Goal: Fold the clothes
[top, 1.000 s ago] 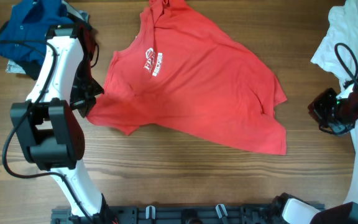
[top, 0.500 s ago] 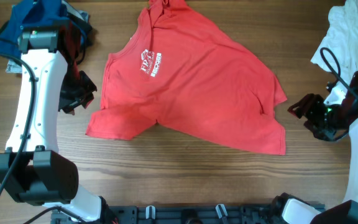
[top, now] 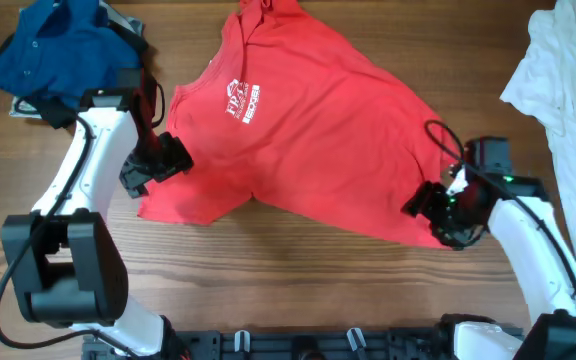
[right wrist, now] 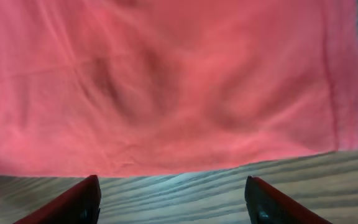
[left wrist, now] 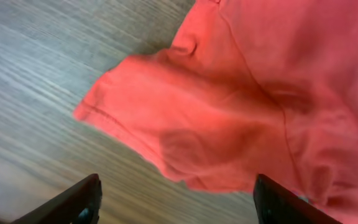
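A red T-shirt (top: 318,140) lies spread, rumpled and askew, across the wooden surface (top: 298,290), with a blue collared shirt (top: 53,50) bunched at the far left corner and a long white garment (top: 558,80) trailing down the right edge. The left pincer (top: 158,165) hovers over the sleeve (left wrist: 135,124), and the right pincer (top: 433,205) over the bottom hem (right wrist: 166,155) near its corner. Both are spread wide and hold nothing. The first fold looks not yet begun, and this seems to be the approach to the grasp. Each pincer would next need to drop until its fingers straddle the cloth edge, then close on both layers before any lift
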Robot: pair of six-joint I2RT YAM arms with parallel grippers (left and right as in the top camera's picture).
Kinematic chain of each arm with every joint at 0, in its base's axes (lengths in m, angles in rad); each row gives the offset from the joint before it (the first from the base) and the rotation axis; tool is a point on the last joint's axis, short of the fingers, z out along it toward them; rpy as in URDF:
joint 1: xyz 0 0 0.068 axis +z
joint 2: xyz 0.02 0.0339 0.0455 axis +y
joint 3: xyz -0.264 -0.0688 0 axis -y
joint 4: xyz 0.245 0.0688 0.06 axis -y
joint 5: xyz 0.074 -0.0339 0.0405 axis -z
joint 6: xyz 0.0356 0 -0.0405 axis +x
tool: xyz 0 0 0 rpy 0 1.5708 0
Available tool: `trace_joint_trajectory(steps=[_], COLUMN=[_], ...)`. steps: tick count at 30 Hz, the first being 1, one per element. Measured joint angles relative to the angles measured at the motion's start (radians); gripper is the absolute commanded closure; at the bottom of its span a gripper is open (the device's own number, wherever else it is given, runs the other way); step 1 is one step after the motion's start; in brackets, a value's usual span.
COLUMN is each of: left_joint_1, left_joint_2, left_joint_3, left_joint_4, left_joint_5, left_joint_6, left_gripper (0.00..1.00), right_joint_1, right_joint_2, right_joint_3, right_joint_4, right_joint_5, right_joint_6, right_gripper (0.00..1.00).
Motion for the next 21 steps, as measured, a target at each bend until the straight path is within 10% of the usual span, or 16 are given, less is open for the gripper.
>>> trace_joint_trajectory(steps=[21], left_joint_1=[0.0], left_joint_2=[0.001], left_joint_3=[-0.102], left_joint_4=[0.085], left_joint_5=[0.0], left_joint_6=[0.0], left_gripper=[0.15], right_joint_1=[-0.043], right_joint_2=[0.156], right_joint_3=[-0.037], right_joint_4=[0.095], right_joint_5=[0.239], right_joint_6=[0.206], right_gripper=[0.28])
